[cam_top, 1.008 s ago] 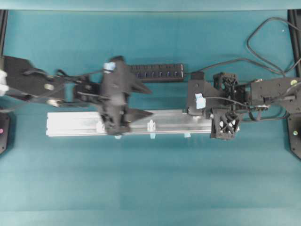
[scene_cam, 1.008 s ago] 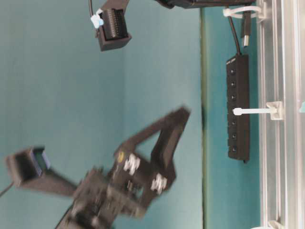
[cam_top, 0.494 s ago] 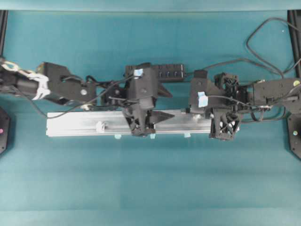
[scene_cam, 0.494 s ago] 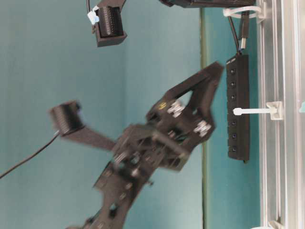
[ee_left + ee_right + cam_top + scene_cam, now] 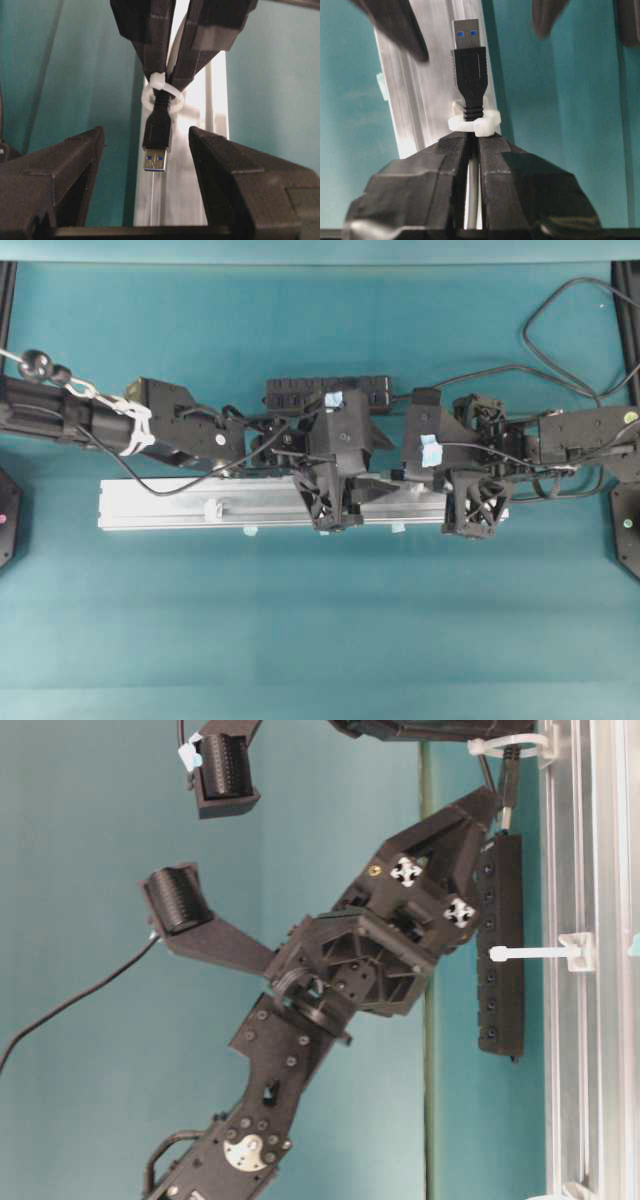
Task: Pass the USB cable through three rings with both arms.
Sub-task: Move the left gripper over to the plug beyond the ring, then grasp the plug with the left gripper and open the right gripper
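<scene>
Your left gripper (image 5: 150,150) jaws stand apart, the USB plug (image 5: 156,142) between them, just through the first ring (image 5: 162,97); right gripper (image 5: 472,145) clamps the cable; closing off-centre could knock it askew

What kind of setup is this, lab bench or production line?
Most likely a robotics lab test bench: a teal-covered table, a long silver aluminium rail carrying white plastic loop clips, and two black robot arms working a black USB cable through them.
</scene>
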